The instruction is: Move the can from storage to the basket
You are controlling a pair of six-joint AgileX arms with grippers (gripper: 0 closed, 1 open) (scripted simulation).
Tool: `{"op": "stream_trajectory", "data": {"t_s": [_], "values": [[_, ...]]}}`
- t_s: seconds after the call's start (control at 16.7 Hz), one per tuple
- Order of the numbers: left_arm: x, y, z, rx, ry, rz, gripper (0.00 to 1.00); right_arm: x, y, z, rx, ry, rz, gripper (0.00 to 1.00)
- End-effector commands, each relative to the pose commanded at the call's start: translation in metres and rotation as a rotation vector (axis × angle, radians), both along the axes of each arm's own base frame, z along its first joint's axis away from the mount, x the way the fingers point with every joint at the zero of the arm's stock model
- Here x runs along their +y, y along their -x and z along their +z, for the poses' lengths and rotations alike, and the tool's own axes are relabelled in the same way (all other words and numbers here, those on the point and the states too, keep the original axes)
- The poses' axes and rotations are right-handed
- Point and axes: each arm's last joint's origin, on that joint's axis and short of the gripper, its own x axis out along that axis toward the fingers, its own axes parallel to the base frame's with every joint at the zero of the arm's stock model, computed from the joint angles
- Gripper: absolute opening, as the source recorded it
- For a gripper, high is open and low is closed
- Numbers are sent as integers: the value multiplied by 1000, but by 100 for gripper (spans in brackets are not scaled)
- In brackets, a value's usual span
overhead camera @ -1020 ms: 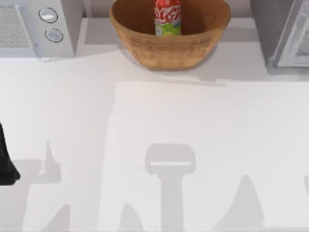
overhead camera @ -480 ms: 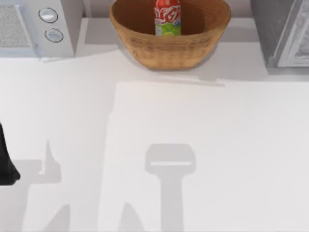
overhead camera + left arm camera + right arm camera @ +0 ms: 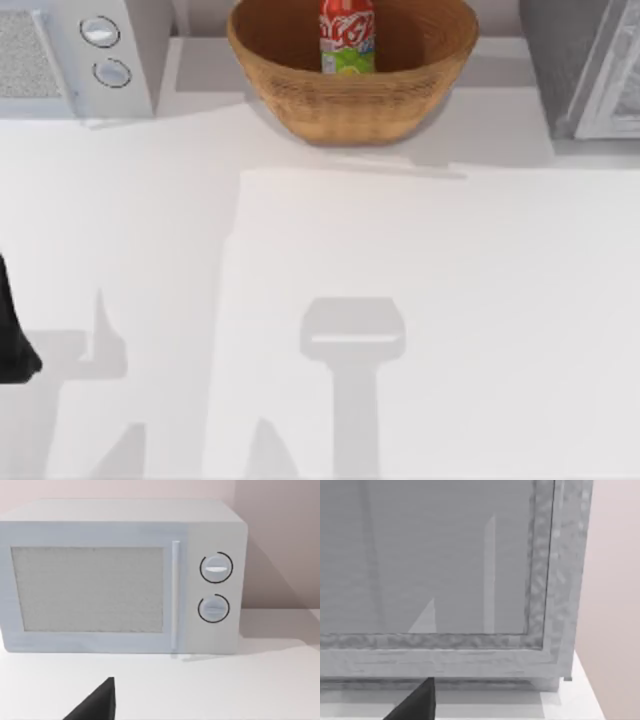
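From above, the can [image 3: 347,36] stood upright inside the basket [image 3: 352,100] at the table's far edge, between the white microwave [image 3: 75,55] on the left and storage [image 3: 585,65] on the right; the task looked complete, with only parking left. The left arm [image 3: 12,335] sat at the left edge.

The left wrist view faced the microwave, one dark fingertip [image 3: 95,705] visible; its opening could not be told.

The right wrist view faced storage's door, fingertip [image 3: 417,704] likewise inconclusive.

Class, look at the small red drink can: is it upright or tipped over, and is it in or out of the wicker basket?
Upright and inside. The small red drink can stands vertically within the round tan wicker basket, its lettering level.
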Motion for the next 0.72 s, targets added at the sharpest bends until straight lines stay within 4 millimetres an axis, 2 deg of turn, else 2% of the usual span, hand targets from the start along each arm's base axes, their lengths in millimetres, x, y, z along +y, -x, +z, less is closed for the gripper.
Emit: {"op": "stream_trajectory", "data": {"t_s": [0.18,0.36,0.54,0.72], "values": [[0,0,0,0,0,0,100,-12,-5,11,-3,4,-1,100],[0,0,0,0,0,0,100,-36,-16,38,-6,10,-6,100],[0,0,0,0,0,0,100,-63,-27,84,-1,2,-10,100],[0,0,0,0,0,0,100,-79,-33,143,11,-19,-12,100]]}}
